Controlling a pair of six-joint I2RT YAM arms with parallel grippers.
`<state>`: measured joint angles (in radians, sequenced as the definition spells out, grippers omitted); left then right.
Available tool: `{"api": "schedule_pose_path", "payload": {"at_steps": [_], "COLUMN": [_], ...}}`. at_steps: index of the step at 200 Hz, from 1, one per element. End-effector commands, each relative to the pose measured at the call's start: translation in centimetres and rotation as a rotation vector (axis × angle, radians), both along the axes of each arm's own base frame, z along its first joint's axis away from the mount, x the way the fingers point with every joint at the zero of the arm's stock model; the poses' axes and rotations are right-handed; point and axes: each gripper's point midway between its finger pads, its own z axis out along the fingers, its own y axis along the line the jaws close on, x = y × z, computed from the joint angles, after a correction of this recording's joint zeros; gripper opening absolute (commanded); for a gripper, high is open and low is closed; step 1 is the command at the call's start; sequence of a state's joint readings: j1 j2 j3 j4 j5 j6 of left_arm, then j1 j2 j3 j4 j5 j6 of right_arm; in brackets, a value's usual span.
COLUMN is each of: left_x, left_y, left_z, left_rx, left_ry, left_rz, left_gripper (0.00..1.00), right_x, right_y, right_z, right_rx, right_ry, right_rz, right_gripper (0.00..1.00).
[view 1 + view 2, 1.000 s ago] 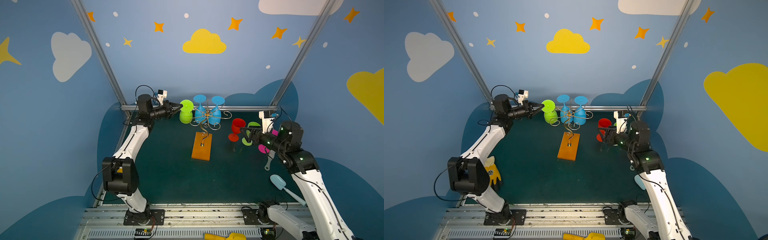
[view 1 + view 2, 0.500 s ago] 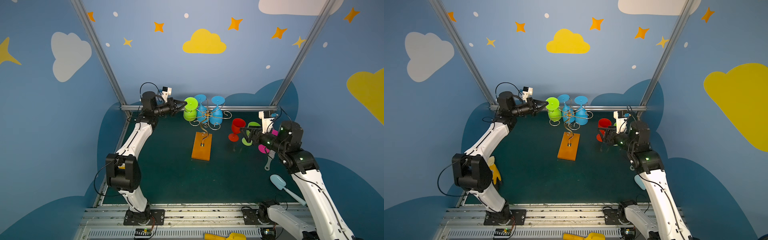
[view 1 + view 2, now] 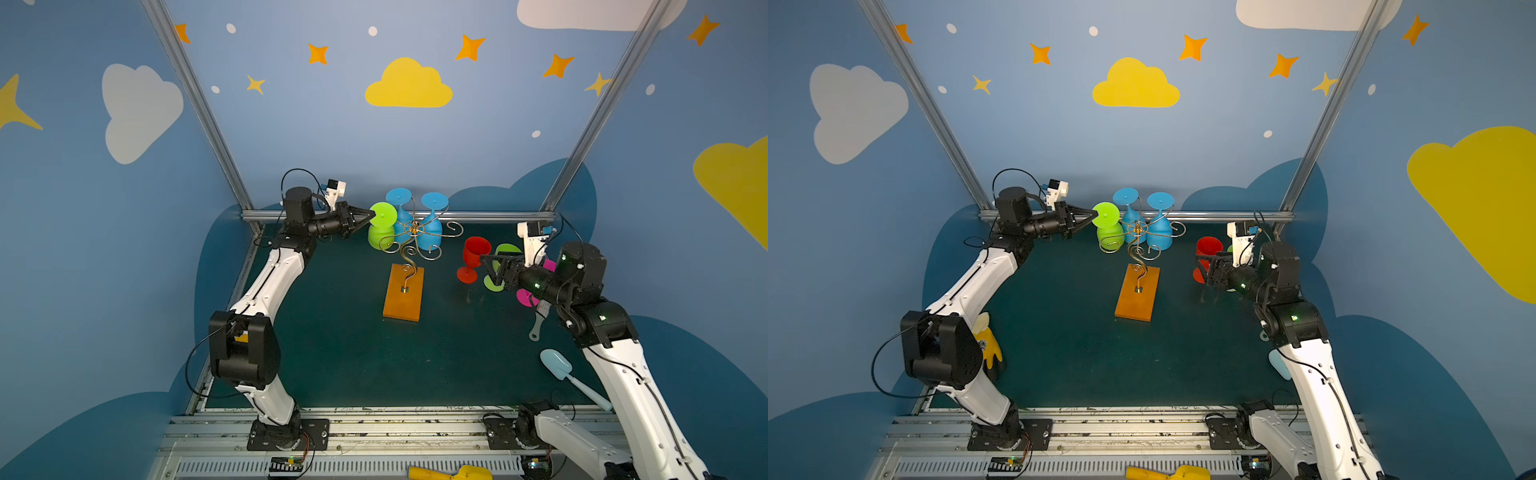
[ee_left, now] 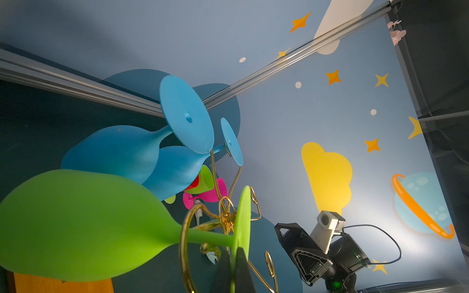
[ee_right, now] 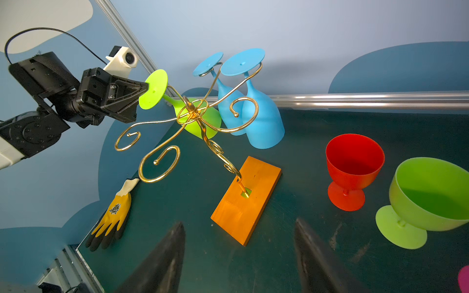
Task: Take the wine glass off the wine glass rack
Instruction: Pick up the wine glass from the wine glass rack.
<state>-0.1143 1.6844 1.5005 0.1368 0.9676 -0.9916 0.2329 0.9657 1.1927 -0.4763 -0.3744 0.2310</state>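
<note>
Left gripper [image 3: 372, 216], upper centre, pinches the foot of the green glass [image 3: 379, 240]: draw it level, outward off the rack [image 3: 402, 299]; right gripper [image 5: 238, 223] hangs spread.

Robot lab cell, aluminium frame posts [image 3: 199, 108], cartoon cloud-and-star walls [image 3: 407, 85], two arms [image 3: 274, 278] bolted to a rail [image 3: 374, 430]

White arm links [image 3: 272, 286]; black joint housings [image 3: 243, 353]; looping black cables [image 3: 298, 169]; white wrist cameras [image 3: 336, 189]; green lights [image 3: 601, 318].
</note>
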Motion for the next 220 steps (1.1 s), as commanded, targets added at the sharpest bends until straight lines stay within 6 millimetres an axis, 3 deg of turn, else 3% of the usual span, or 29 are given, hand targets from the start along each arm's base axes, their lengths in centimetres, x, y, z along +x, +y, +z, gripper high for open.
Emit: {"api": "schedule_pose_path", "payload": {"at_steps": [1, 135, 176, 220], "left_x": [-2.0, -4.7, -5.7, -7.1], "left_y": [0.0, 1.7, 3.7, 7.2], "left_z": [1.5, 1.3, 1.3, 2.0], "left_rx": [0.004, 0.007, 0.006, 0.000], "left_ry": [-0.051, -0.041, -0.040, -0.052], "left_rz": [-0.038, -0.039, 0.007, 0.093], "left_gripper": [0.03, 0.03, 0.03, 0.03], "right_x": [-0.6, -0.7, -0.5, -0.2], "right_y": [-0.1, -0.1, -0.1, 0.1], "right_z": [1.3, 1.1, 0.8, 0.9], "right_rx": [0.009, 0.011, 0.005, -0.003], "right_ry": [-0.034, -0.031, -0.025, -0.027], "right_rz": [-0.003, -0.003, -0.003, 0.004], "right_gripper": [0.67, 0.67, 0.67, 0.67]}}
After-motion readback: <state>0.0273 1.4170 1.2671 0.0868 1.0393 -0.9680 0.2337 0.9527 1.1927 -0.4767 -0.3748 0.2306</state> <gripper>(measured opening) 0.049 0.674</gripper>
